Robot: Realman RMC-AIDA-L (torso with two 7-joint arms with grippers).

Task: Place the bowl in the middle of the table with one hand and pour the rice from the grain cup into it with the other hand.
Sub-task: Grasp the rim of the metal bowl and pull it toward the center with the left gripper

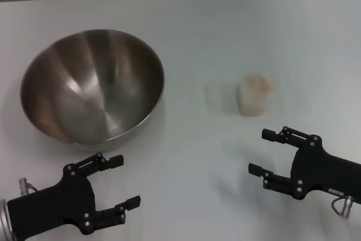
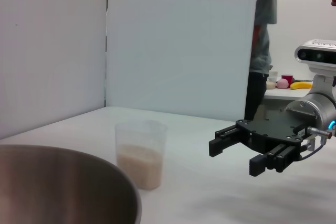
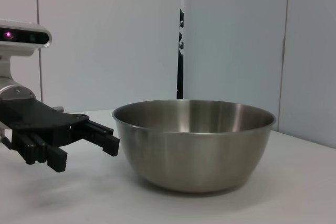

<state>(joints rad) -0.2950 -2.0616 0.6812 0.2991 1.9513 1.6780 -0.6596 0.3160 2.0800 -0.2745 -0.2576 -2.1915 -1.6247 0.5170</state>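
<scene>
The big steel bowl [image 1: 73, 83] stands upright on the left part of the white table [image 1: 225, 38]. The small clear grain cup [image 1: 255, 97] stands right of the middle, with rice [image 1: 256, 83] inside. My left gripper [image 1: 127, 180] is open and empty, near the front edge just in front of the bowl. At the front right, my right gripper [image 1: 258, 151] is also open and empty, a little in front of the cup. The left wrist view shows the bowl's rim [image 2: 79, 161], the cup [image 2: 142, 140], its rice [image 2: 140, 167] and the right gripper [image 2: 232, 158]. In the right wrist view are the bowl [image 3: 194, 140] and the left gripper [image 3: 86, 156].
White panels [image 2: 173, 40] close off the far side of the table. Beyond them stands a person [image 2: 261, 35] by a side table with small coloured items [image 2: 291, 83]. Bare tabletop lies between the bowl and the cup.
</scene>
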